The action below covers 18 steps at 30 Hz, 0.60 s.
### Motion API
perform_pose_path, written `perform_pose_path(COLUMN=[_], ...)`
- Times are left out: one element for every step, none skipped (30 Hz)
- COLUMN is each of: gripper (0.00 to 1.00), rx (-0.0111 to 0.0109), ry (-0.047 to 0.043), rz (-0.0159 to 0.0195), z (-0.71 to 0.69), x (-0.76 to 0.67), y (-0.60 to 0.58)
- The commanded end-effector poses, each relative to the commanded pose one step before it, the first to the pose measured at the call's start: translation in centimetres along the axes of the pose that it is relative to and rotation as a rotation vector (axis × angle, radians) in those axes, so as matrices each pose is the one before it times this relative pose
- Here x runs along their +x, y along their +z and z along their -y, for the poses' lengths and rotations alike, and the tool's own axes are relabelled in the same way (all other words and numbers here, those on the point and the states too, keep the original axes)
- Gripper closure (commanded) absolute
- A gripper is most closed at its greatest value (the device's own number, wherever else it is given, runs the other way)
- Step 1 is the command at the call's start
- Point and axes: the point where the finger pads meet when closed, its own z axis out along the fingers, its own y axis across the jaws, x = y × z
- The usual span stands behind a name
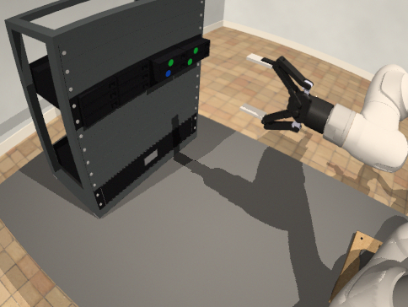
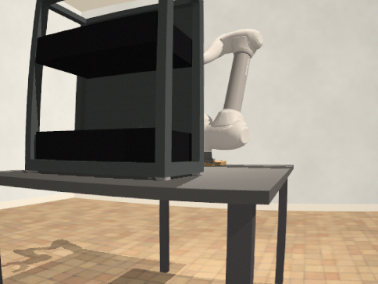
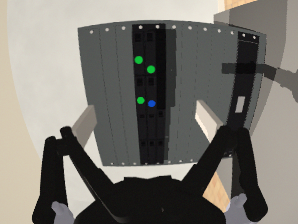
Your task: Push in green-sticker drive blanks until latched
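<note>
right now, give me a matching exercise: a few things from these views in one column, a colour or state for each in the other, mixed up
Things:
1. gripper
2. rack
3. odd sticker
4. table

Colour or state:
A. blue
B. stands on the table
C. open, empty
D. dark grey, bears the rack

Pairs: 1-C, 2-B, 3-A, 4-D
</note>
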Motion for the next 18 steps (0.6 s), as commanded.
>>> perform_pose_path(gripper=[0.0, 0.0, 0.0, 0.0, 0.0, 0.0, 0.0, 0.0, 0.0, 0.0, 0.0, 0.0, 0.0, 0.0, 0.0, 0.0, 0.0, 0.0], rx=[-0.00014, -0.00006, -0.00005, -0.00004, -0.00004, -0.00003, -0.00002, -0.00002, -0.00001, -0.00001, -0.00001, 0.0, 0.0, 0.0, 0.0, 0.0, 0.0, 0.0], ry=[0.00367, 0.00123, 0.00106, 0.00089, 0.00074, 0.0006, 0.00047, 0.00036, 0.00026, 0.00018, 0.00011, 0.00006, 0.00002, 0.0, 0.0, 0.0, 0.0, 0.0], rz=[-0.00657, -0.00224, -0.00192, -0.00162, -0.00134, -0.00108, -0.00085, -0.00065, -0.00047, -0.00032, -0.0002, -0.0001, -0.00004, 0.0, 0.0, -0.00001, 0.0, 0.0], z=[-0.037, -0.013, -0.011, -0.01, -0.008, -0.006, -0.005, -0.004, -0.003, -0.002, -0.001, -0.001, 0.0, 0.0, 0.0, 0.0, 0.0, 0.0], x=[0.263, 0.09, 0.077, 0.065, 0.054, 0.044, 0.034, 0.026, 0.019, 0.013, 0.008, 0.004, 0.002, 0.0, 0.0, 0.0, 0.0, 0.0], y=[-0.065, -0.022, -0.019, -0.016, -0.013, -0.011, -0.008, -0.006, -0.005, -0.003, -0.002, -0.001, 0.0, 0.0, 0.0, 0.0, 0.0, 0.0])
